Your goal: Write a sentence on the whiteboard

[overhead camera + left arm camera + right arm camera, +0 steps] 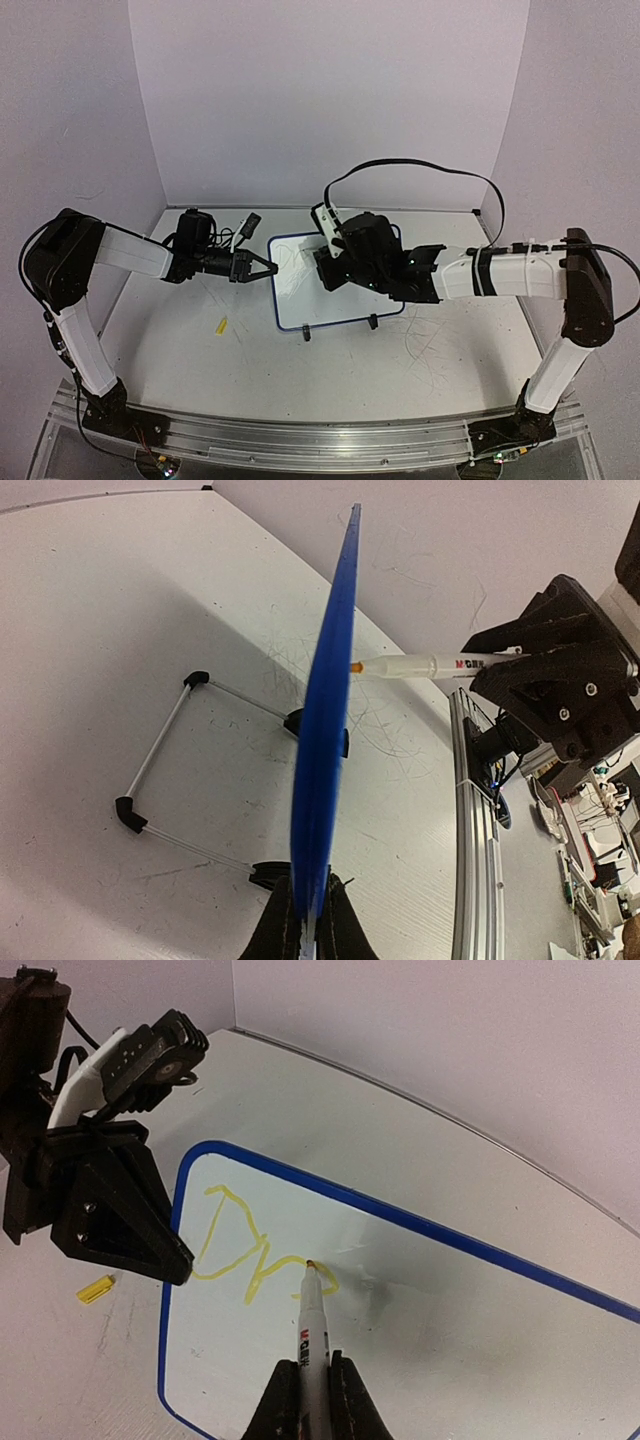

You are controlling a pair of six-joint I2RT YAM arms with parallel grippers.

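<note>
The whiteboard [312, 306] stands tilted on the table, blue-rimmed. My left gripper [268, 268] is shut on its left rim; in the left wrist view the board [325, 730] shows edge-on between my fingers [272, 935]. My right gripper [312, 1385] is shut on a white marker [312, 1325], its tip touching the board face. The sentence [240, 1250] shows as yellow letters "Dr" and part of a third letter at the board's upper left. The marker [430, 665] also shows in the left wrist view, tip against the board.
A yellow marker cap [221, 325] lies on the tabletop left of the board. The wire stand [160, 750] and black clip feet [306, 334] prop the board. Grey scratch marks cover the tabletop. White walls enclose three sides; a metal rail [475, 830] runs along the near edge.
</note>
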